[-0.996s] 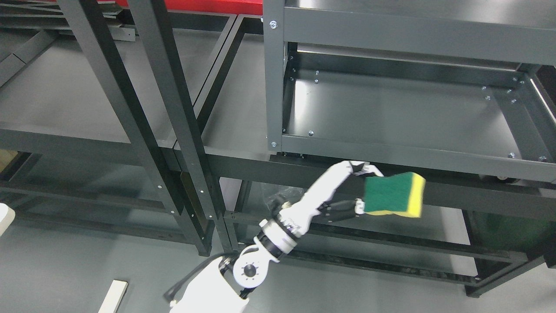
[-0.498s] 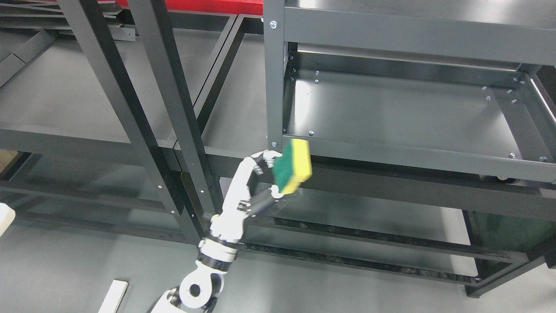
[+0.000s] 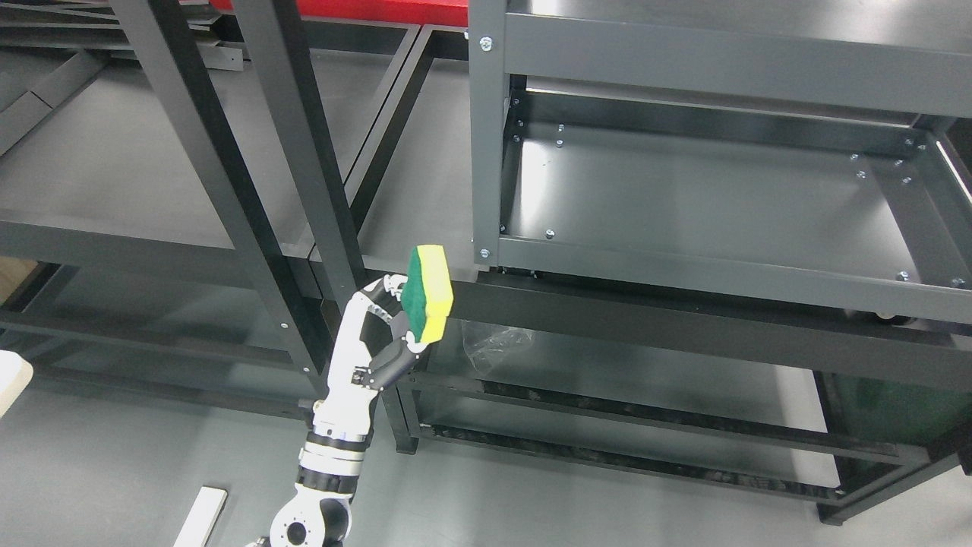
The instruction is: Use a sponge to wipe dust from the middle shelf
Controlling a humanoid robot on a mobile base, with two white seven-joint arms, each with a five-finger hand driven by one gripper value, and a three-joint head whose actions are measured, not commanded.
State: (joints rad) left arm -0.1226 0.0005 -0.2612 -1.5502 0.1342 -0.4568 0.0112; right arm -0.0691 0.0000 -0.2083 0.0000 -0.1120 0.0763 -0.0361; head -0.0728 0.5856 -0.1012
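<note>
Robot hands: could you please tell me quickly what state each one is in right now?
Left robot hand: closed on the sponge.
Right robot hand: not in view.

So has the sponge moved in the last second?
Yes. The sponge, held in the left hand, has swung leftward, from below the cart's tray to left of the cart's front-left post.

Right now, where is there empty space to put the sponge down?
The grey cart's shelf is bare, bordered by its bolted rails and its corner post. The wide rack shelf on the left is bare too. It is crowded where the left robot hand holds the sponge, between the black uprights and the cart.
</note>
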